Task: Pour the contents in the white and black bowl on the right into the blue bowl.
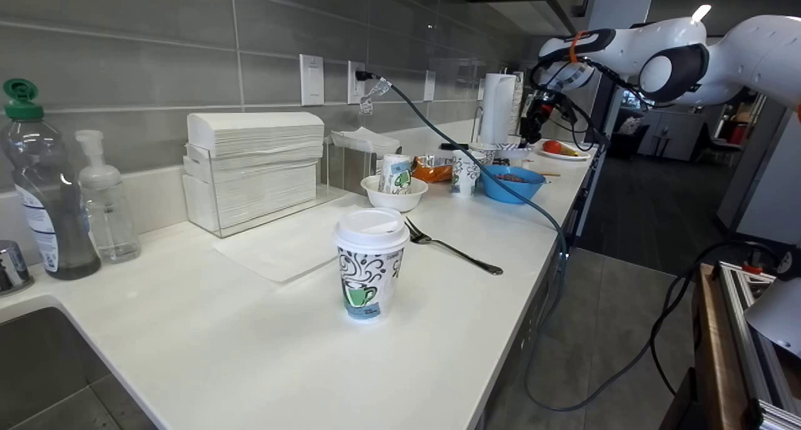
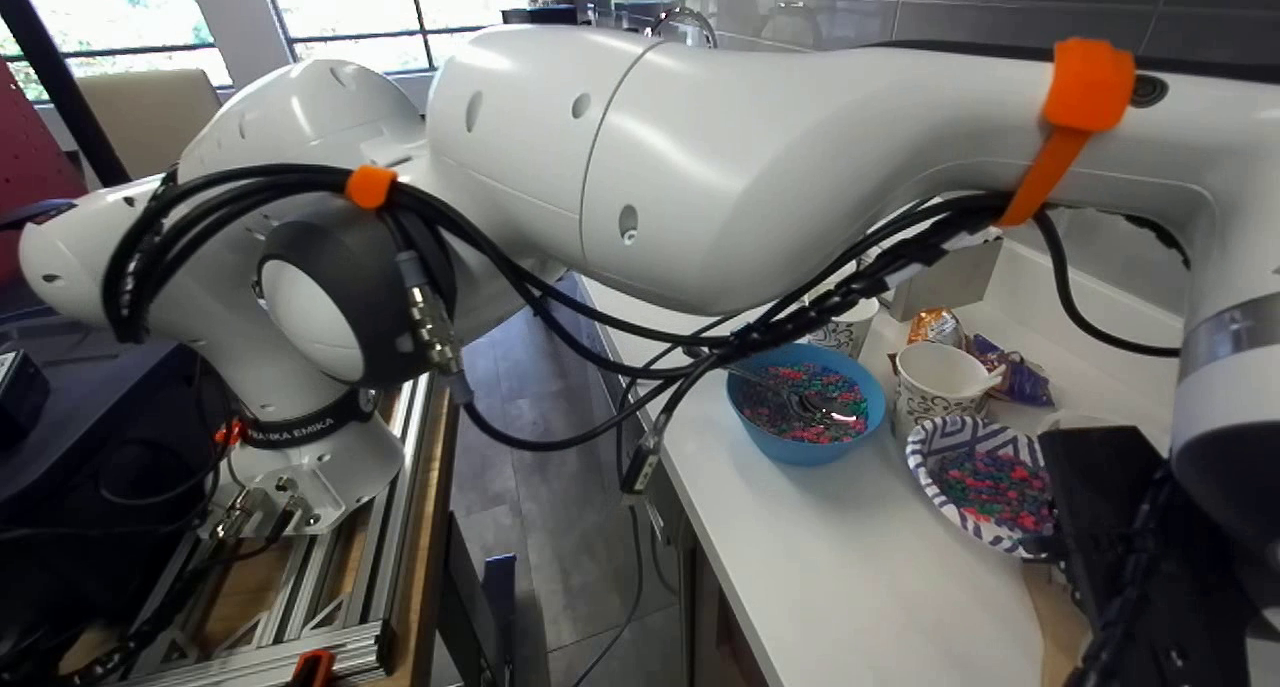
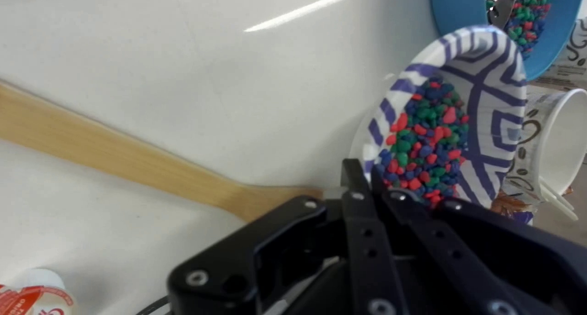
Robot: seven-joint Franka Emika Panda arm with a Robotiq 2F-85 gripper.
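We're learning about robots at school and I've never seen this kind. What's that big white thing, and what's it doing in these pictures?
The big white thing is a robot arm. At its end is a black gripper, working like tongs. Two pictures come from cameras standing outside the robot. The third, close up, comes from a camera on its wrist. The gripper is pinching the rim of a white bowl with dark stripes, and inside are little red, green and blue bits. I can't tell what they're made of. On the white counter sits a blue bowl with more bits in it. In an exterior view, a fork and a cup with a lid are there too.
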